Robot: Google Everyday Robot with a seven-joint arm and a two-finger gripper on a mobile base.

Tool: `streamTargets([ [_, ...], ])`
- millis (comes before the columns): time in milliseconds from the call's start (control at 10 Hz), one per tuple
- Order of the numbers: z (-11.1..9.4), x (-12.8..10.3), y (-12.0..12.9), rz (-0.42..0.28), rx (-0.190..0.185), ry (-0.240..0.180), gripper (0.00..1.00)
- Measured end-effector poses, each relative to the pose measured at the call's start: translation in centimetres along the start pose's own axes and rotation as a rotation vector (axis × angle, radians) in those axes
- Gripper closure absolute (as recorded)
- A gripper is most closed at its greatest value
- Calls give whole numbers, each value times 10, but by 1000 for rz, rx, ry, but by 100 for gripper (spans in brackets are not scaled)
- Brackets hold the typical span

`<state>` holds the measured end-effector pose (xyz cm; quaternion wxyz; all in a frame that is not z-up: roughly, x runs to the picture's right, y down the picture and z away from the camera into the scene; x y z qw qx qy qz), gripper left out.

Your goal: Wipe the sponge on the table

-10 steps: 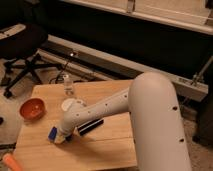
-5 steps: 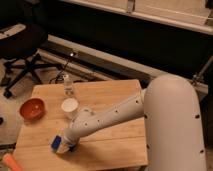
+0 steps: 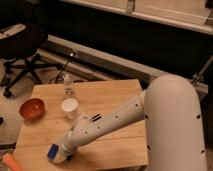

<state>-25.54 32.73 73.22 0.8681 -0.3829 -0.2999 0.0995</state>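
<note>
Claw (image 3: pixel 61 154) low over the surface (image 3: pixel 115 92), well in front and slightly left of the white cup (image 3: pixel 69 107), with the blue sponge (image 3: pixel 52 151) at its tip; whether it is apart or clamped cannot be told. Black bar (image 3: pixel 94 118) just right of the cup is mostly hidden behind the arm. Orange stick (image 3: pixel 11 162), farther front-left of the cup, is cut off by the frame edge.
</note>
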Motion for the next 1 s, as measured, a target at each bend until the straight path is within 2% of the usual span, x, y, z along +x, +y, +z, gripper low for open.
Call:
streamTargets([
  [200,9,-14,17,-33,-31,-19,80],
  [600,23,-43,33,-103,-67,-53,80],
  [1000,50,-74,48,-182,-124,-69,80],
])
